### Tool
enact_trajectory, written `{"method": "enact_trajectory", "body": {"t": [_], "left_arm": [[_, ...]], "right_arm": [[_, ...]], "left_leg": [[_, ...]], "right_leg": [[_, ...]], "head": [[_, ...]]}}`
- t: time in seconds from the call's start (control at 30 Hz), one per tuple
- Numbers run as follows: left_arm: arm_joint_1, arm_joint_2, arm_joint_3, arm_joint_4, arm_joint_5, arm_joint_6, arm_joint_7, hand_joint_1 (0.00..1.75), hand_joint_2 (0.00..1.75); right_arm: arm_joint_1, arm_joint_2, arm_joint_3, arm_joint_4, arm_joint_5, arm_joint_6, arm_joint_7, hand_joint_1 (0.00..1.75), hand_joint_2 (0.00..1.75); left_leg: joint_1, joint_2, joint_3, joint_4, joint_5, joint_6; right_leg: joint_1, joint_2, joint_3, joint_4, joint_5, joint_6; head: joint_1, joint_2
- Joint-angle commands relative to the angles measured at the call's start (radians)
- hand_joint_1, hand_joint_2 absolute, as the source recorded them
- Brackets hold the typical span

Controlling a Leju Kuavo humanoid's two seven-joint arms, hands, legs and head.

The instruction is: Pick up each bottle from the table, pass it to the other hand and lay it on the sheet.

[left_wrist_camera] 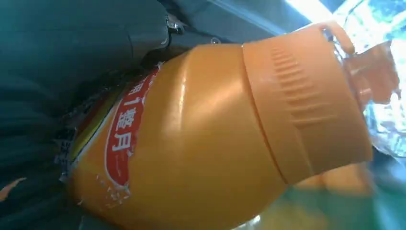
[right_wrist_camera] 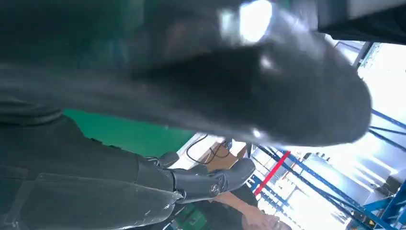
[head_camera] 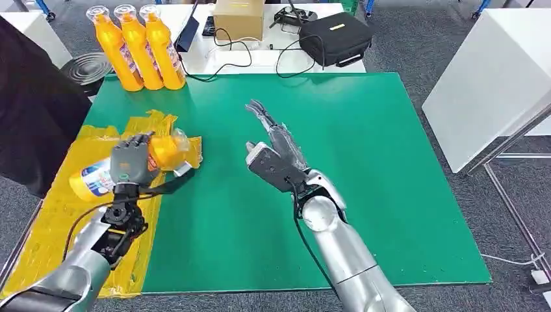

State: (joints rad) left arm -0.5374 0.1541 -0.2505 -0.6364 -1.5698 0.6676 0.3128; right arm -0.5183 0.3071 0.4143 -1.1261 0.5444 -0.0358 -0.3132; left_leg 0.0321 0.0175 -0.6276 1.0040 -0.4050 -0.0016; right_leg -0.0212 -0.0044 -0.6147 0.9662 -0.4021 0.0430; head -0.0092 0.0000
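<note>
I read an orange bottle [head_camera: 156,156] with a red-and-white label in the grey left hand [head_camera: 130,162], a yellow sheet [head_camera: 52,227], a green table [head_camera: 390,169], and three orange standing bottles [head_camera: 140,49].

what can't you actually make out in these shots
- Head view: the left hand covers the middle of the held orange bottle, so its label is mostly hidden, as is whether it touches the yellow sheet.
- Left wrist view: the bottle's base is cut off by the frame edge; the clear cap is washed out by glare.
- Right wrist view: a blurred dark finger blocks most of the green table.
</note>
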Motion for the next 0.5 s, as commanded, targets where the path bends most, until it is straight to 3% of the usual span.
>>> {"method": "enact_trajectory", "body": {"t": [0.03,0.23,0.27,0.3,0.33,0.5], "left_arm": [[0.017,0.004,-0.137,0.173,-0.001,0.031,-0.024,1.75,1.75],[0.045,-0.017,-0.096,0.174,0.002,0.031,-0.082,1.75,1.75],[0.039,-0.027,-0.071,0.197,0.012,0.031,-0.109,1.52,1.75],[0.034,-0.033,-0.05,0.21,0.025,0.031,-0.145,0.0,1.75],[0.03,-0.039,-0.021,0.23,0.007,0.031,-0.164,0.0,0.0],[0.093,-0.052,0.078,0.109,-0.001,0.031,-0.241,0.0,0.0]], "right_arm": [[-0.075,-0.035,-0.016,0.088,-0.003,0.016,-0.012,0.0,0.0],[-0.08,-0.047,-0.016,0.103,-0.004,0.023,-0.014,0.0,0.0],[-0.074,-0.05,-0.015,0.098,-0.004,0.024,-0.014,0.0,0.0],[-0.068,-0.054,-0.014,0.093,-0.004,0.024,-0.015,0.0,0.0],[-0.062,-0.058,-0.013,0.085,-0.004,0.025,-0.015,0.0,0.0],[-0.04,-0.076,-0.003,0.078,-0.004,0.028,-0.016,0.0,0.0]], "left_leg": [[-0.001,0.001,0.007,-0.001,-0.003,0.002],[-0.001,-0.002,0.006,0.0,-0.002,0.002],[-0.001,-0.002,0.005,-0.001,-0.001,0.002],[-0.001,-0.002,0.007,0.0,-0.002,0.002],[-0.001,-0.001,0.006,-0.001,-0.001,0.002],[-0.001,-0.003,0.005,-0.002,0.0,0.002]], "right_leg": [[0.0,0.002,0.006,0.0,-0.002,-0.002],[-0.001,0.0,0.006,0.0,-0.002,-0.002],[-0.001,-0.001,0.004,0.0,-0.002,-0.002],[-0.001,-0.001,0.006,0.0,-0.002,-0.002],[-0.001,0.0,0.005,-0.001,-0.001,-0.002],[-0.001,-0.001,0.005,-0.001,-0.001,-0.001]], "head": [[0.0,0.0],[-0.001,0.0],[0.0,0.0],[0.0,0.0],[-0.001,0.0],[0.0,0.0]]}}
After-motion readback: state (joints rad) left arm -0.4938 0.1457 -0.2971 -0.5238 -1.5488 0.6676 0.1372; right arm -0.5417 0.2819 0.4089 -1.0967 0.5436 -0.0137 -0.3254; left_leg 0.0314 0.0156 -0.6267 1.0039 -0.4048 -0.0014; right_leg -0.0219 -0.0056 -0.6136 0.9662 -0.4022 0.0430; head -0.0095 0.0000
